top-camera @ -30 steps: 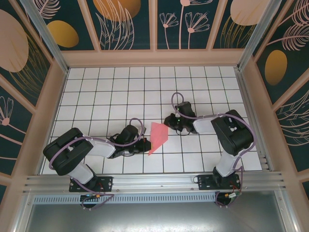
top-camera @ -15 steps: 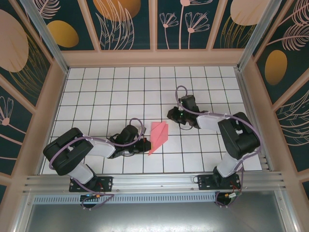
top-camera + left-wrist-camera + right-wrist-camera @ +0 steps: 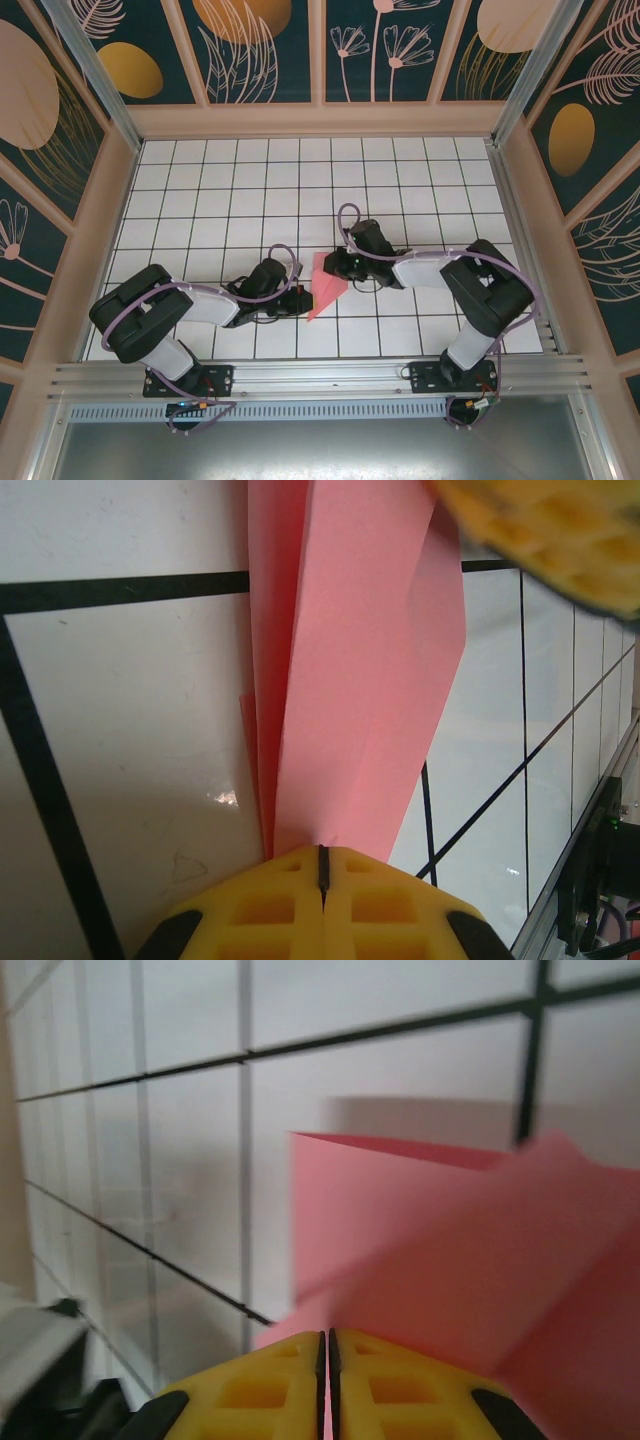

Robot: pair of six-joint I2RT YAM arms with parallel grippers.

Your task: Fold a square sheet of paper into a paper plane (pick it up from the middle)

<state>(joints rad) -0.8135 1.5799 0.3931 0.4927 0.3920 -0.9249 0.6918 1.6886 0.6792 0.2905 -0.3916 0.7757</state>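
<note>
The salmon-pink sheet of paper (image 3: 325, 287) lies folded into a narrow pointed shape on the white grid table, between the two arms. My left gripper (image 3: 302, 297) is shut on its near-left tip. In the left wrist view the yellow jaws (image 3: 322, 852) pinch the layered folds (image 3: 360, 680), which fan away from them. My right gripper (image 3: 337, 266) is at the paper's upper right edge. One of its yellow fingers (image 3: 560, 540) shows over the far end. In the right wrist view its jaws (image 3: 328, 1338) are shut with pink paper (image 3: 450, 1260) beyond them.
The gridded table (image 3: 220, 200) is walled by patterned panels at the back and on both sides. An aluminium rail (image 3: 320, 375) runs along the near edge and carries both arm bases. That rail (image 3: 600, 880) also appears low on the right of the left wrist view.
The right gripper drew back to the upper right, off the paper, then returned down-left onto its upper edge. The paper's right flap looks unchanged where it can be seen. The left gripper has kept still.
</note>
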